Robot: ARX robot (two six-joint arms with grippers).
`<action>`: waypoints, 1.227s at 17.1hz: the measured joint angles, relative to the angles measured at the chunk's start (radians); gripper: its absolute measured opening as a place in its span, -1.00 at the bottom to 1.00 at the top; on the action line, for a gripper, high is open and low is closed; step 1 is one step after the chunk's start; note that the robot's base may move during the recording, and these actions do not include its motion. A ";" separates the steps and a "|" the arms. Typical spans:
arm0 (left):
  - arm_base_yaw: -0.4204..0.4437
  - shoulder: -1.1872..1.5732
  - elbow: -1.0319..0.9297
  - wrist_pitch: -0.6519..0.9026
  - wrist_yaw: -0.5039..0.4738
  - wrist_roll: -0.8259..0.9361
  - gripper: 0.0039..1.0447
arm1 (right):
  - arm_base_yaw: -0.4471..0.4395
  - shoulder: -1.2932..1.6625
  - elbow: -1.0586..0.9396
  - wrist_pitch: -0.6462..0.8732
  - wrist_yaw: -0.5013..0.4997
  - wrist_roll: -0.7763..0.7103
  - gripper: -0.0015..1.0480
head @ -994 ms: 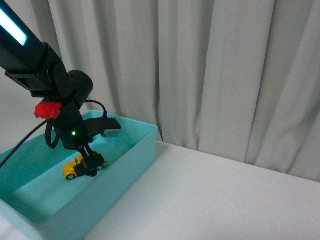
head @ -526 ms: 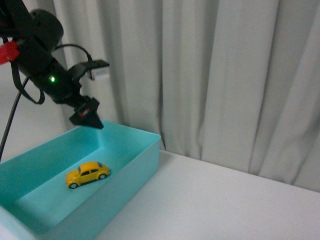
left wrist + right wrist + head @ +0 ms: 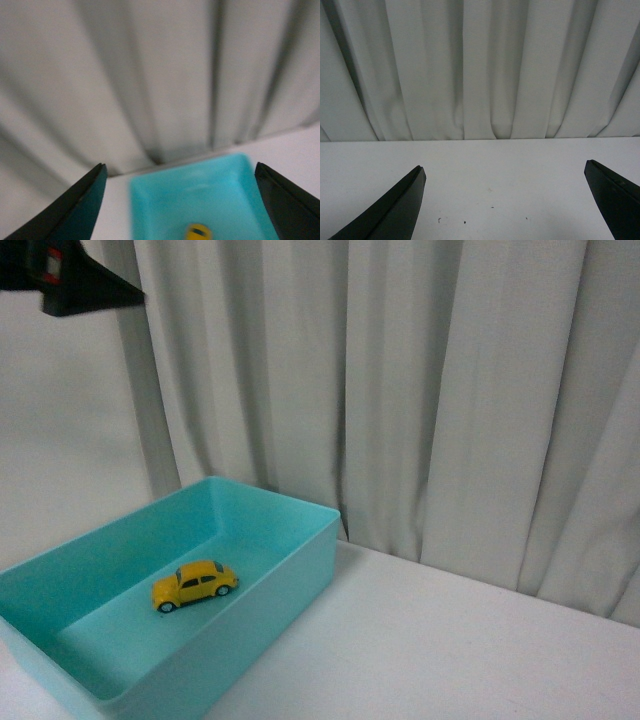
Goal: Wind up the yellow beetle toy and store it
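Observation:
The yellow beetle toy [image 3: 194, 584] rests on its wheels on the floor of the teal bin [image 3: 290, 565], alone and untouched. In the blurred left wrist view the toy [image 3: 198, 232] shows as a yellow spot at the picture's lower edge inside the bin [image 3: 150, 200]. My left gripper [image 3: 182, 200] is open, high above the bin with nothing between its fingers. Only a dark part of the left arm [image 3: 75, 285] shows at the front view's top left corner. My right gripper [image 3: 505, 200] is open over bare white table, holding nothing.
White curtains [image 3: 420, 390] hang close behind the bin and along the table's back edge. The white table [image 3: 450, 650] stretches to the right of the bin. A few small dark specks [image 3: 465, 221] mark the table under the right gripper.
The left gripper let go of the toy in the bin, rose up and to the left, and has nearly left the front view. The toy stays in the bin.

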 joint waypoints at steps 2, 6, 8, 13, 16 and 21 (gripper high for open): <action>0.014 -0.063 -0.075 0.092 -0.029 -0.067 0.60 | 0.000 0.000 0.000 0.000 0.000 0.000 0.87; -0.017 -0.248 -0.295 0.323 -0.098 -0.249 0.31 | 0.000 0.000 0.000 0.000 -0.001 0.000 0.87; -0.121 -0.402 -0.486 0.477 -0.159 -0.367 -0.01 | 0.000 0.000 0.000 0.000 0.000 0.000 0.87; -0.358 -0.657 -0.814 0.498 -0.402 -0.454 -0.97 | 0.000 0.000 0.000 0.000 -0.003 0.000 0.87; -0.467 -0.769 -0.906 0.479 -0.512 -0.455 -0.97 | 0.000 0.000 0.000 0.000 0.000 0.000 0.87; -0.585 -0.916 -0.992 0.423 -0.631 -0.455 -0.97 | 0.000 0.000 0.000 0.000 0.000 0.000 0.87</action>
